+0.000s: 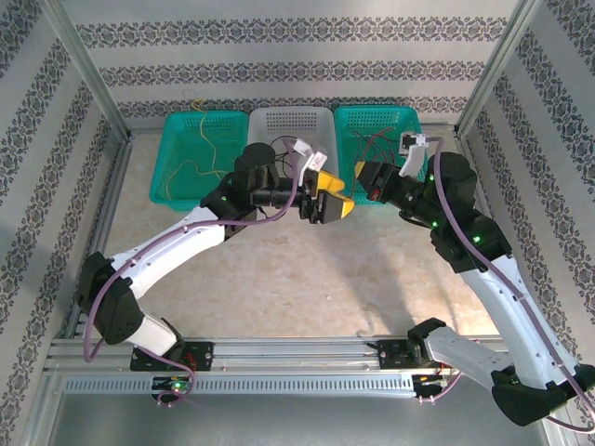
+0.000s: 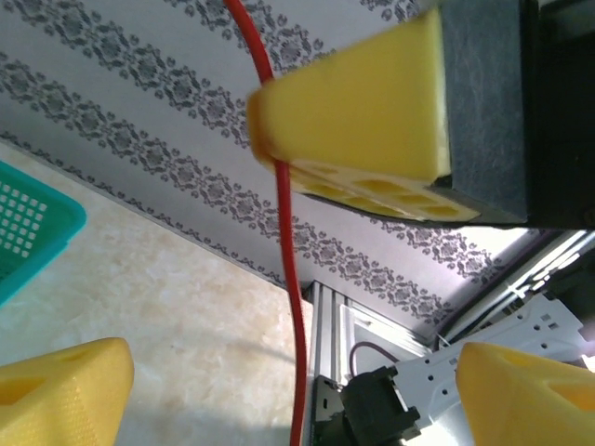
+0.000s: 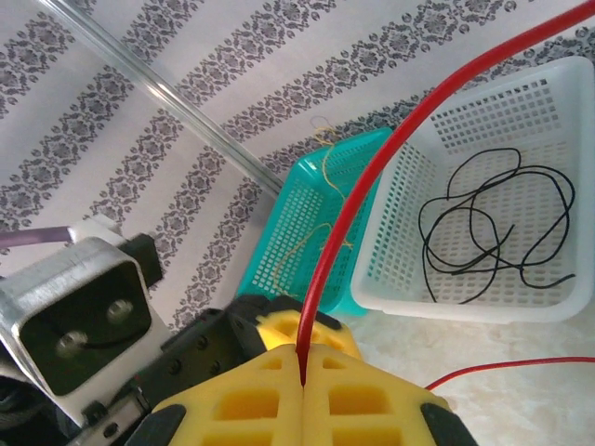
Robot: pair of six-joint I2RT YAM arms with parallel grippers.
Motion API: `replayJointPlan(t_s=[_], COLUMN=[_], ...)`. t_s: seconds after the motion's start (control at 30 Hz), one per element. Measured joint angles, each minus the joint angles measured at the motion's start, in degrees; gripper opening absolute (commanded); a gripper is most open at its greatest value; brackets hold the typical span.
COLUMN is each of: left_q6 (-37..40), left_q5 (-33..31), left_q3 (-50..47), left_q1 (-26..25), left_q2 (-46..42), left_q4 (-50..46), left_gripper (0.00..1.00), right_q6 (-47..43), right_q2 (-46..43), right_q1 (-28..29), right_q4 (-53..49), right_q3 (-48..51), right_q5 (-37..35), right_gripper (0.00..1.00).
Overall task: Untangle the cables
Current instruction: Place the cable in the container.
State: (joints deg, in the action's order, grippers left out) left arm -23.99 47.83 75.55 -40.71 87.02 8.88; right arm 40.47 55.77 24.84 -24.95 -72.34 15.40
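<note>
My right gripper (image 3: 303,370) is shut on a red cable (image 3: 372,177), which arcs up and to the right out of its yellow pads. In the left wrist view the same red cable (image 2: 290,279) runs straight down past the right gripper's yellow finger (image 2: 363,111) and passes between my left gripper's (image 2: 293,395) wide-open fingers (image 2: 56,395) without touching them. From above, the left gripper (image 1: 327,200) and right gripper (image 1: 364,174) meet in front of the baskets. A black cable (image 3: 493,223) lies coiled in the white basket (image 3: 558,311). A yellow cable (image 3: 323,218) lies in the left teal basket (image 3: 279,251).
Three baskets stand in a row at the back: teal (image 1: 177,153), white (image 1: 293,125), teal (image 1: 409,121) with thin dark and red wires (image 1: 372,141). A loose stretch of red cable (image 3: 502,365) lies on the table. Aluminium frame rails (image 1: 98,223) border the table.
</note>
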Motion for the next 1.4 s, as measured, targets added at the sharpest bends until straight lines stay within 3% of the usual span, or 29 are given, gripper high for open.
replayJointPlan(t_s=[0.03,0.17,0.4,0.43,0.5,0.57,0.7,0.73,0.8,1.03,1.13,1.3,1.4], left_q6=[0.04,0.28,0.98,1.25,1.29,1.29,1.33,1.33,1.49,1.53,1.53,1.53,1.53], left_q5=[0.15,0.39,-0.59,-0.81,-2.01,-3.10,-4.46,-4.61,-4.81,-4.81,-4.79,-4.79,-4.81], left_q3=[0.00,0.00,0.00,-0.09,-0.55,-1.36,-1.99,-1.99,-2.03,-2.36,-2.36,-2.36,-2.47], left_q1=[-0.22,-0.55,-0.55,-0.55,-0.57,-0.57,-0.57,-0.57,-0.57,-0.57,-0.57,-0.57,-0.57], left_q2=[0.28,1.38,1.42,1.36,0.94,0.20,-0.85,-0.96,-1.16,-1.25,-1.25,-1.25,-1.25], left_q4=[-0.17,-1.31,-2.54,-2.49,-2.40,-2.25,-2.21,-2.19,-2.21,-2.23,-2.25,-2.49,-2.82], left_gripper=[0.83,0.58,0.00,0.00,0.00,0.00,0.00,0.00,0.00,0.00,0.00,0.00,0.00], right_q6=[0.15,0.55,1.44,1.51,2.03,2.32,3.17,3.26,3.78,3.76,3.26,2.84,2.73], right_q2=[0.20,1.42,2.16,2.16,2.12,1.99,1.03,0.87,0.87,2.05,3.19,5.64,5.90], right_q1=[-0.09,-0.37,-0.74,-0.74,-0.74,-0.74,-0.74,-0.74,-0.68,1.31,1.31,1.31,1.57], right_q4=[0.31,1.49,2.60,2.71,2.82,3.04,3.96,4.11,4.20,3.80,3.85,3.85,3.93], right_q3=[-0.22,-2.05,-3.41,-3.41,-3.26,-2.67,0.52,1.40,3.04,4.39,4.37,3.78,3.37], right_q5=[0.22,0.98,1.88,1.88,1.90,1.86,2.08,2.25,2.82,3.63,3.74,3.93,4.09], right_gripper=[0.00,0.00,0.00,0.05,0.28,0.44,0.49,0.57,0.60,0.54,0.46,0.15,0.04])
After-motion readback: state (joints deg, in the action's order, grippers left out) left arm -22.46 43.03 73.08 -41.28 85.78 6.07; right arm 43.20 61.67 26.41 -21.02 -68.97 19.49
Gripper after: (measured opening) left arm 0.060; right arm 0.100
